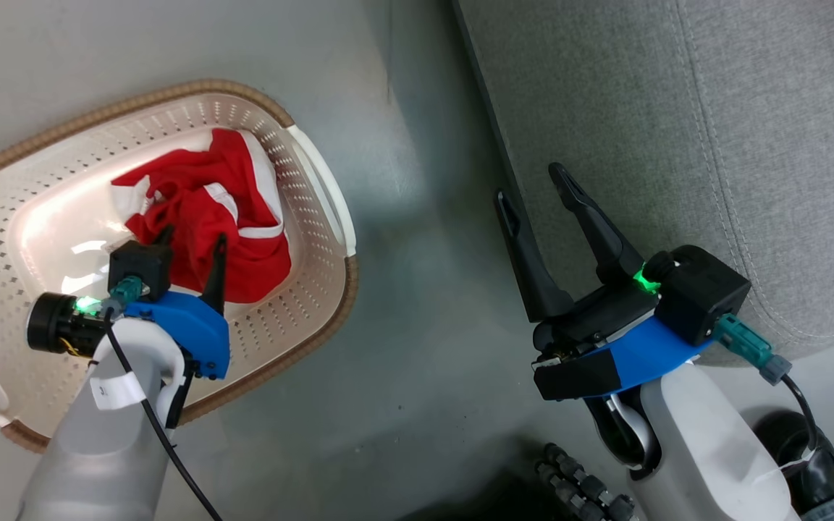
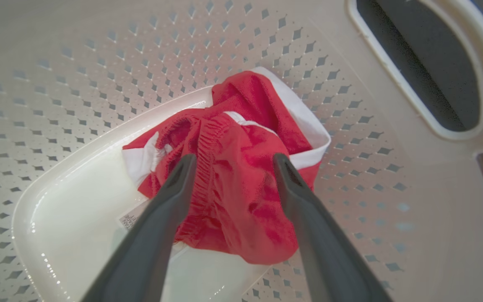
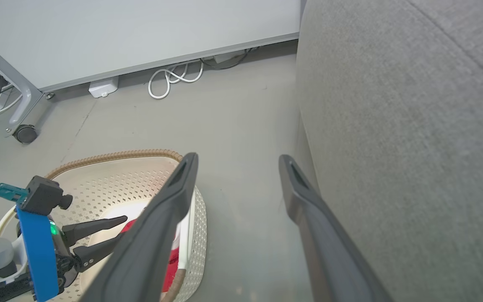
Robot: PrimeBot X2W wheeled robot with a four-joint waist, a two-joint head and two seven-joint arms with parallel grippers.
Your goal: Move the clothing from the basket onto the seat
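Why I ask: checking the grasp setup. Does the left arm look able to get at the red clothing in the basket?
Probably yes. The left gripper is open and down inside the basket, its fingers spread over the clothing, with nothing between them and the fabric.

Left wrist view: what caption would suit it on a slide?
Open left hand inside the perforated basket, fingers flanking the red clothing.
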